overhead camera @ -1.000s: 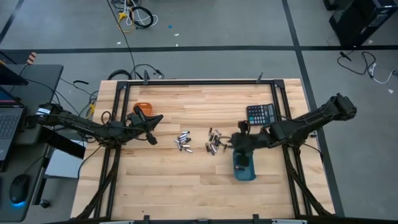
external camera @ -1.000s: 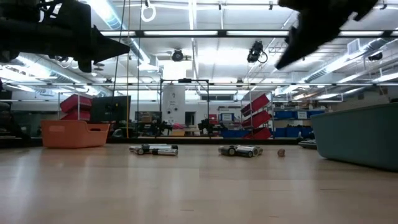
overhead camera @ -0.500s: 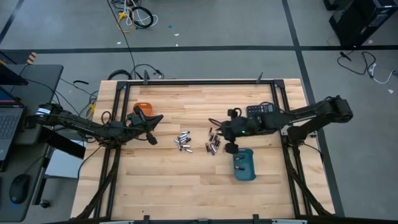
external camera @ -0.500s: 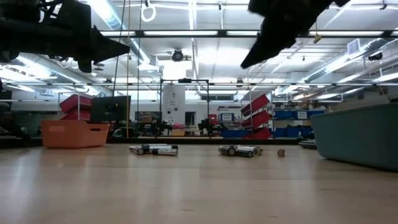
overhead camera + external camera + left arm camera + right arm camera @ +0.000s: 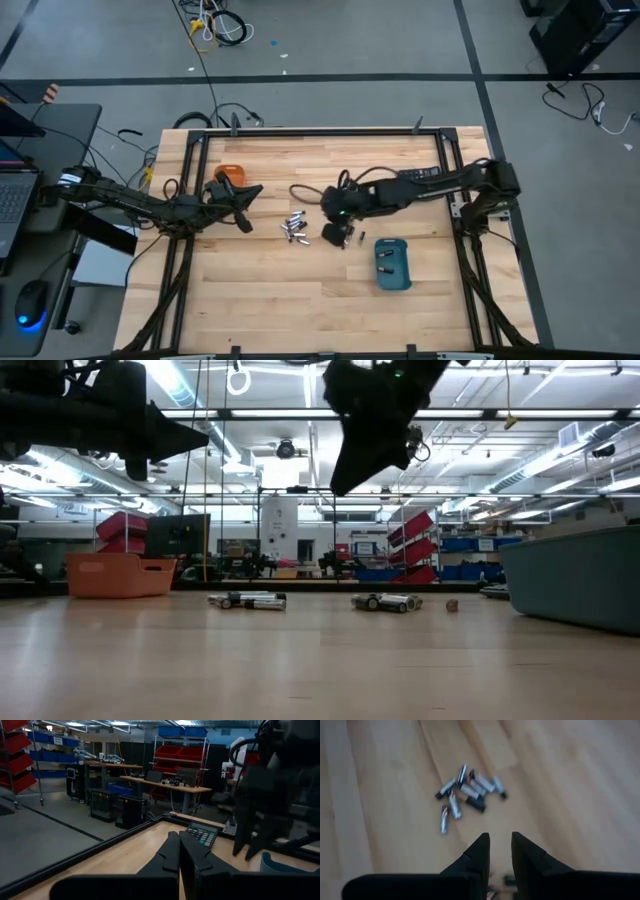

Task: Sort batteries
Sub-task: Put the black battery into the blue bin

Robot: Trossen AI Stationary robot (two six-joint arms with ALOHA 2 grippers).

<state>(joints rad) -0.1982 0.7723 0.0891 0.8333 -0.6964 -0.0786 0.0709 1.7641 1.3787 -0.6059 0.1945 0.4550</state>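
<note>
Workshop with shelving and red bins in the back, and in the middle a pale plank worktop [image 5: 300,290] in a black metal frame. From above you get the whole layout: the batteries [image 5: 295,228], little metal cylinders, lie in two loose heaps mid-worktop, one left and a second one [image 5: 345,236] just right of it. A blue tray [image 5: 393,263] sits to the right with a couple of cells in it, an orange tray [image 5: 231,172] at the back left, a black calculator [image 5: 415,174] at the back right under the right arm.

The table-level camera shows something the overhead one doesn't: both arms hang well clear of the wood, and the cells look like two thin rows [image 5: 247,600] far off.

The right gripper [image 5: 335,234] hangs over the right heap, beside the left one. Its wrist camera looks down on a scattered cluster [image 5: 467,793] just past its dark fingers [image 5: 480,850], which stand a narrow gap apart, nothing between them.

The left gripper [image 5: 246,208] waits near the orange tray, fingers [image 5: 170,852] pressed together, empty.
</note>
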